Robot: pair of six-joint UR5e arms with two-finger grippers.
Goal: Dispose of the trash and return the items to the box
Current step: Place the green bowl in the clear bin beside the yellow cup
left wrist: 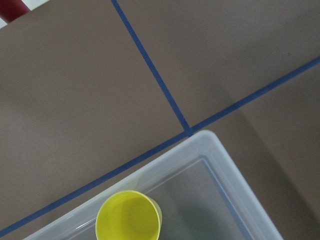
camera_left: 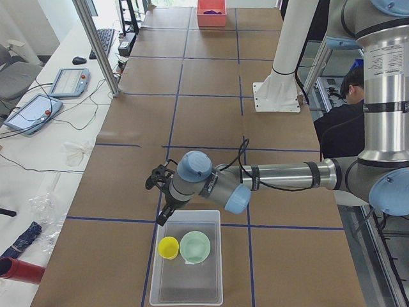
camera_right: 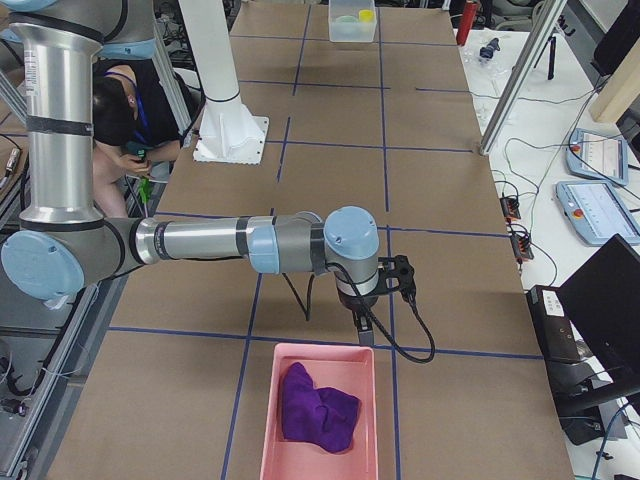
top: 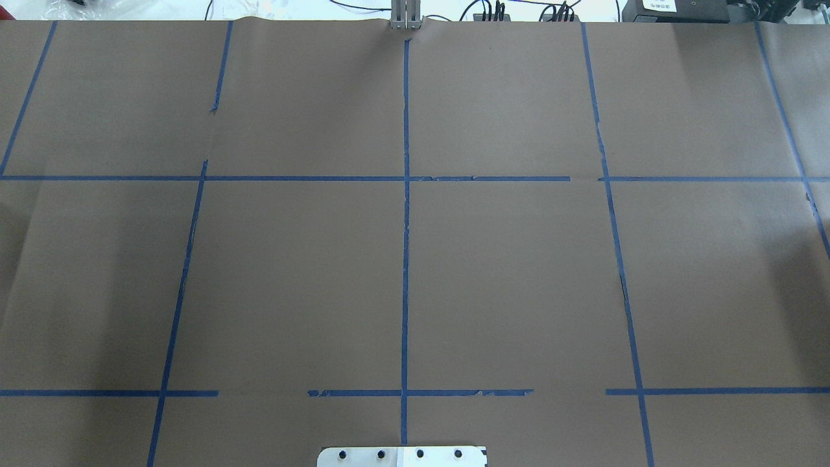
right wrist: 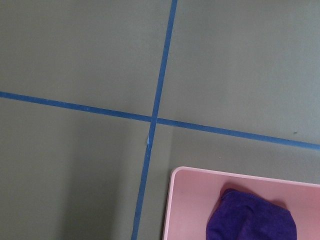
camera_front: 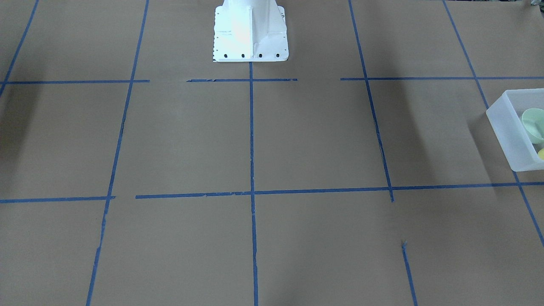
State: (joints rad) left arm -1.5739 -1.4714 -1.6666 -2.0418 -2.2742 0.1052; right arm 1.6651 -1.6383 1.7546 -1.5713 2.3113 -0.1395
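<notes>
The frosted box [camera_left: 187, 291] stands at the table's end on my left. It holds the yellow cup [camera_left: 169, 247] and the mint-green bowl [camera_left: 195, 246], both upright and side by side. The box [camera_front: 508, 127], bowl [camera_front: 534, 123] and cup [camera_front: 541, 154] also show at the front-facing view's right edge. The left wrist view looks down on the cup [left wrist: 128, 217] inside the box's corner [left wrist: 210, 145]. My left gripper [camera_left: 163, 214] hangs just above the box's far rim; I cannot tell whether it is open. My right gripper [camera_right: 362, 332] hangs over the pink tray's rim; its state is unclear too.
A pink tray [camera_right: 275, 410] holding a crumpled purple cloth [camera_right: 318, 415] stands at the table's right end; it also shows in the right wrist view [right wrist: 190, 200]. The white robot pedestal [camera_front: 250, 34] stands mid-table. An operator [camera_left: 350, 83] sits behind the robot. Tablets [camera_left: 69, 80] lie on the side table.
</notes>
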